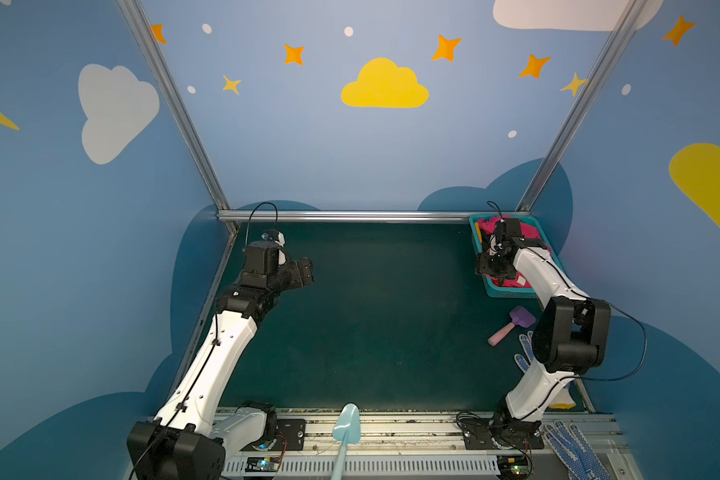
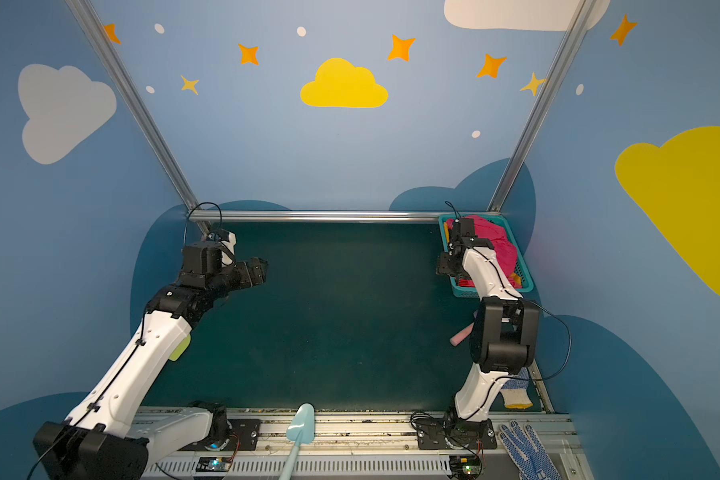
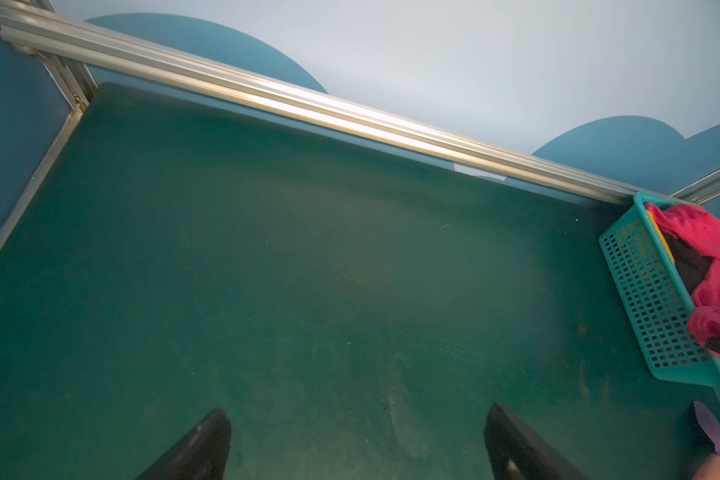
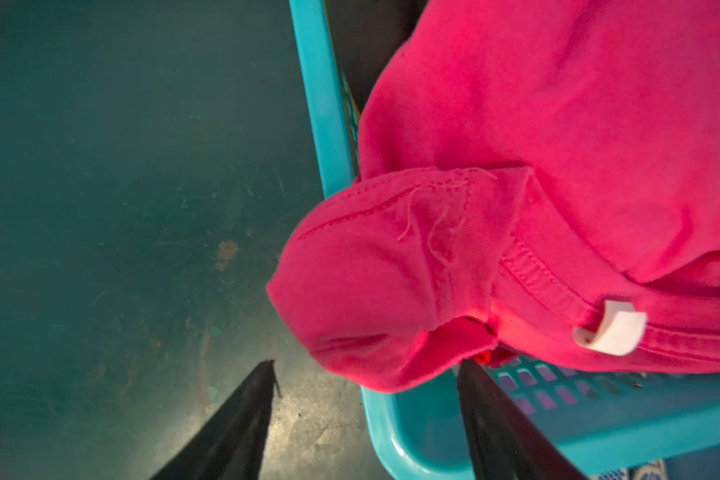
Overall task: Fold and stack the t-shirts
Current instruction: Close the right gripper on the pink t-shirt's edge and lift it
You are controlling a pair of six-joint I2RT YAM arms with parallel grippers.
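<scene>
The pink t-shirt [image 4: 516, 124] sits heaped on top of the teal basket [image 4: 321, 104] in the far right corner of the green mat [image 3: 267, 270]. One hemmed lobe, prob. a sleeve, spills over the rim toward the mat. Its white neck label [image 4: 612, 328] shows by the collar seam. Under it you can make out a black t-shirt [image 3: 686, 262] and a strip of mustard-yellow t-shirt [image 3: 661, 243].

Expect light, limp cloth w/ no stiffness. It'll drape and stretch when lifted, and may drag the garments below or snag the basket mesh. It looks grippy enough and not fragile. Best hold, imo, is that overhanging lobe, taken deep past the hem so you get both layers. The collar near the label is the backup.

Your right gripper [image 4: 367, 365] is right there, jaws apart and straddling the lobe. One finger is outside the basket over the mat and clear of the cloth, so nothing is pinched yet. The other is on the basket side, at the cloth's edge; contact there I can't tell. In both top views the right arm has its elbow high, forearm reaching to the corner, wrist tipped down over the basket's near left edge.

The left gripper [image 3: 358, 409] is spread wide and empty, held above bare mat on the left and pointing toward the middle.
</scene>
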